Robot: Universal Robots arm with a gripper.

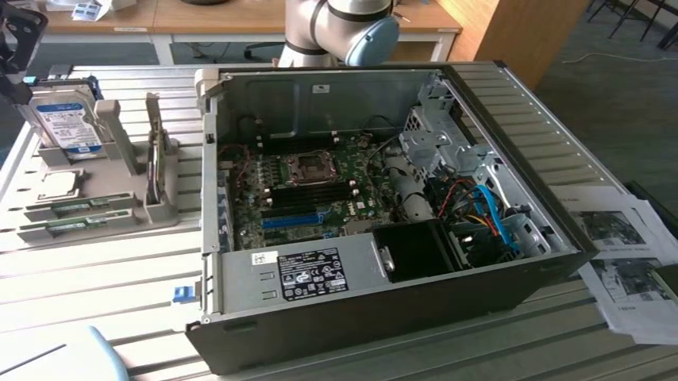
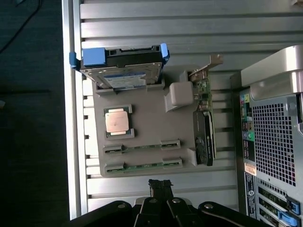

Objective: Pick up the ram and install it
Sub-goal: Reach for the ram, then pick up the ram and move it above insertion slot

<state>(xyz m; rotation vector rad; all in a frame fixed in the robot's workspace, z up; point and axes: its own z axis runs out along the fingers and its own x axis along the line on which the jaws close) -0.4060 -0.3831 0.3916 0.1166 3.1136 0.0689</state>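
Slatted metal table point(image 1: 85, 278) is seen under everything, with printed papers point(image 1: 625, 254) at the exterior view's right. An open computer case point(image 1: 317, 333) is laid on its side at centre, with the motherboard point(image 1: 317, 190) exposed. Black memory slots point(image 1: 305, 189) beside the CPU socket are judged empty; no stick is seen seated. The arm base point(image 1: 339, 28) is mounted behind the case.

A grey parts tray point(image 2: 147, 123) is set on the table at the exterior view's left, well apart from the motherboard. On it are held a hard drive point(image 2: 120, 71) in blue rails, a graphics card point(image 2: 204, 137) stood on edge, and a bare CPU point(image 2: 117, 121).

The ram point(image 2: 142, 166) is lodged in two small holders at the tray's edge closest to the gripper. A second stick point(image 2: 142, 147) is lodged parallel, just beside it. Neither has been lifted.

The gripper point(image 2: 160, 185) is hung over bare slats just beside that tray edge. Jaws are pressed together and nothing is held.

Step judged: approach for the pick; install not started. A pick is judged to call for parted jaws, lined up across the thin board between its holders, with the neighbouring stick left untouched.
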